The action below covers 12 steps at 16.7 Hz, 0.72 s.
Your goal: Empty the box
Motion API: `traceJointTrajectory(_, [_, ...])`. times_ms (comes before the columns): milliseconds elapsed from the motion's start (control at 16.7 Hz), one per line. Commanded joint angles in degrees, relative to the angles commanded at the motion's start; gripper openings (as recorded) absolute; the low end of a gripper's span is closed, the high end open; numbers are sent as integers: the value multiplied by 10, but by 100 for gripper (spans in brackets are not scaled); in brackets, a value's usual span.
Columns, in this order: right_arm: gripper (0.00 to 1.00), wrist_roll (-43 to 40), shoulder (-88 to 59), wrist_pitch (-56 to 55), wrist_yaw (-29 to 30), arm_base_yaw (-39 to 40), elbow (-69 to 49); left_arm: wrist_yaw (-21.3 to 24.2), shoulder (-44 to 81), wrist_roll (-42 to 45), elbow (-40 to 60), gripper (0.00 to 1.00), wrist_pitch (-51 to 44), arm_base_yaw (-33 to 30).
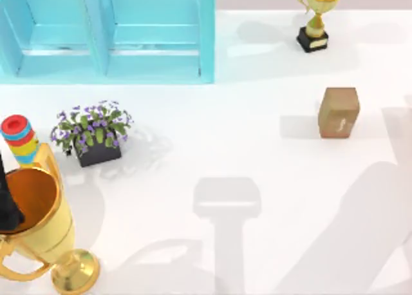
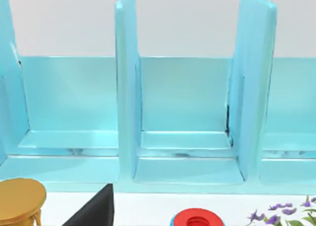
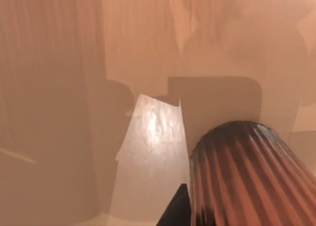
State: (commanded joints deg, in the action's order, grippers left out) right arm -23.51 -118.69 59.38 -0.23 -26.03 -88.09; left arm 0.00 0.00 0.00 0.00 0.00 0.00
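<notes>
Left gripper point(image 1: 8, 208): dark, at the table's point(image 1: 257, 153) left edge, over the mouth of a large gold trophy point(image 1: 45, 234). Cannot tell how wide the grip stands, nor whether anything is held. In the left wrist view, shows as a black wedge point(image 2: 94, 211) just beside the trophy's gold cup point(image 2: 19, 199).

The box point(image 1: 338, 113): tan-brown, upright on the white table, a small white mark on its near face. Well apart from the left gripper, far across on the table's right side. Touches nothing else.

Near the left gripper: a stack of coloured rings point(image 1: 18, 139), red on top, just behind the large trophy. The red top point(image 2: 197, 219) also shows in the left wrist view. A little farther out from the gripper, toward the table's middle, a dark square planter with purple flowers point(image 1: 93, 133).

Beyond the planter, at the table's back left: a light-blue cabinet point(image 1: 154, 37) with open compartments. Faces the left wrist camera, dividers point(image 2: 127, 88) upright.

Small gold trophy on a black base point(image 1: 314, 21): back right, behind the box and apart from it.

Right gripper point(image 3: 175, 211): a dark sliver in the right wrist view, close to tan-brown surfaces point(image 3: 59, 88) and beside a dark ribbed cylinder point(image 3: 247, 176). Cannot tell its grip either.
</notes>
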Motion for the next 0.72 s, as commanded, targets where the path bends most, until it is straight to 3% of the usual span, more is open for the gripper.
traceJointTrajectory(480, [0,3,7,8,0,1,-8,0,0,0,0,100,0,0])
traceJointTrajectory(720, [0,18,72,95,7,7,-92,0,0,0,0,100,0,0])
